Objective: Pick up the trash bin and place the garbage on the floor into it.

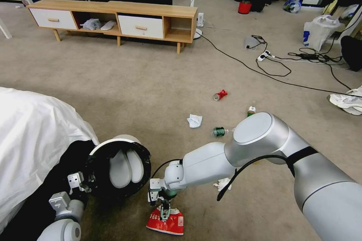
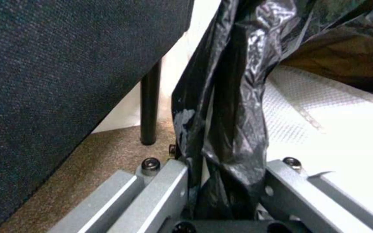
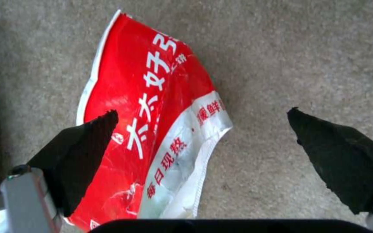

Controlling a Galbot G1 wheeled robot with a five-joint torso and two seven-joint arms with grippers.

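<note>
Nearest the base, we see the right claw lowered over the red-and-white wrapper, which lies flat on the floor. In the right wrist view the right claw stands wide, one black pad over the wrapper and the other over bare carpet beside it; whether the pads touch the wrapper cannot be determined. Just beside it, on the robot's left, the left claw holds the trash bin clear of the floor, tilted so that its mouth faces the camera. In the left wrist view the left claw is closed narrow on the black bag at the rim of the bin. A white-covered bed lies at the left edge of the head view. Farther out on the floor we note a crumpled white tissue, a green bottle partly behind the right arm, a small bottle with a white label and a crushed red can, all well apart from the bin. Beyond them black cables run across the carpet. A low wooden cabinet with white drawers stands against the far side.
</note>
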